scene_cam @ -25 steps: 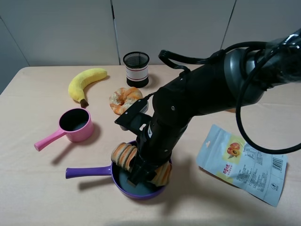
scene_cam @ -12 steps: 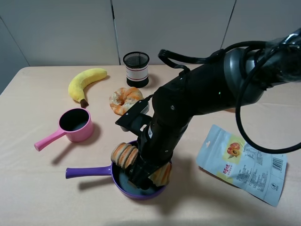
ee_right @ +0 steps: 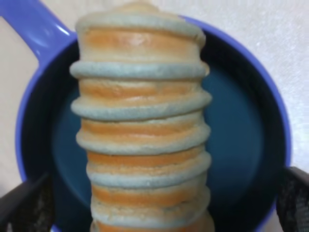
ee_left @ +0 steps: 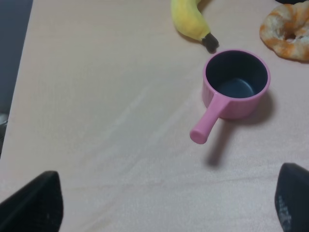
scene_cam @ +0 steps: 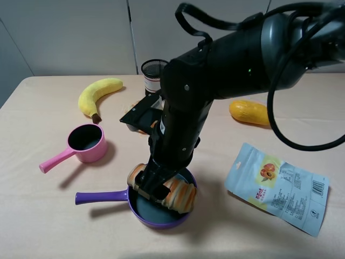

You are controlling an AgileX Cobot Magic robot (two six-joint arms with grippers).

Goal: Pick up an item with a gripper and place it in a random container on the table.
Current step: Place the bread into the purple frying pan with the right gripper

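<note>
The tan ribbed bread roll (scene_cam: 183,196) lies across the purple frying pan (scene_cam: 161,222), resting on its rim, near the front of the beige table (scene_cam: 43,226). My right gripper (scene_cam: 153,189) hangs just above the roll's middle, jaws spread and not touching it. In the right wrist view the roll (ee_right: 142,121) fills the centre over the pan's dark inside (ee_right: 241,145), with the right gripper (ee_right: 154,205) open around it and its fingertips (ee_right: 26,203) far apart. The left gripper (ee_left: 164,205) is open and empty above bare table. The left arm is out of the exterior view.
A pink saucepan (scene_cam: 86,141) and a banana (scene_cam: 97,93) lie at the left, and both also show in the left wrist view, the saucepan (ee_left: 236,87) nearest. A black mesh cup (scene_cam: 152,73) stands at the back. A mango (scene_cam: 249,112) and a snack bag (scene_cam: 277,186) lie right.
My right gripper has opened and risen out of the pan, leaving the bread roll lying across it. The arm now stands taller and covers the donut; the mango has come into view.
</note>
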